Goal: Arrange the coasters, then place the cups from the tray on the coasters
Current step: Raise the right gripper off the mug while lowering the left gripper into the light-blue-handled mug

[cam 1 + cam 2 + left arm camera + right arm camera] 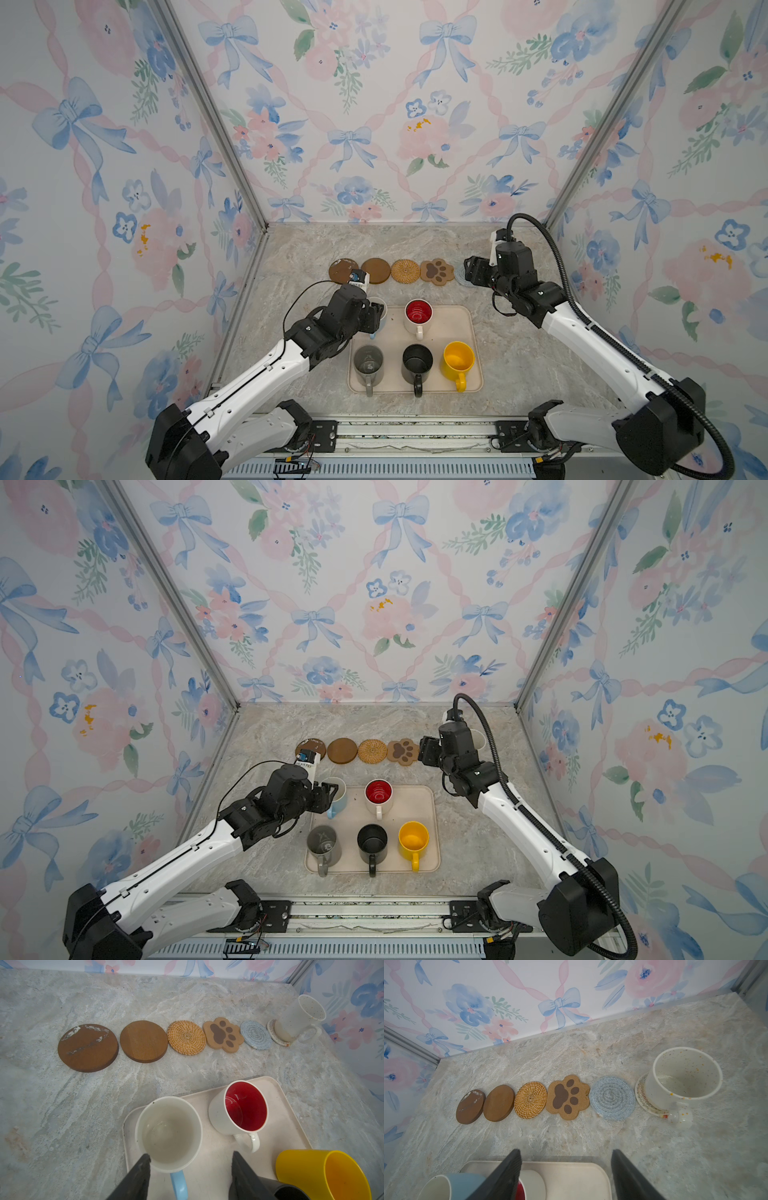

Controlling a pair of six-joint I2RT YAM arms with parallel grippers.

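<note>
The light blue mug [169,1132] is stood at the far left corner of the tray [278,1109], below the left gripper [191,1155], whose jaws are parted and not closed on it. The speckled mug [683,1076] is set on the cream coaster [640,1088], at the right end of the row of coasters [562,1097] toward the far edge of the tabletop [571,1055]. The right gripper [566,1151] is held part open, empty, above the tabletop.

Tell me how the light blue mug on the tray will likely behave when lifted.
The light blue mug looks like glazed ceramic: probably stiff, heavyish, slippery for the left gripper. Upright on the tray, it seems stable, though its one-sided handle may tilt it.
</note>
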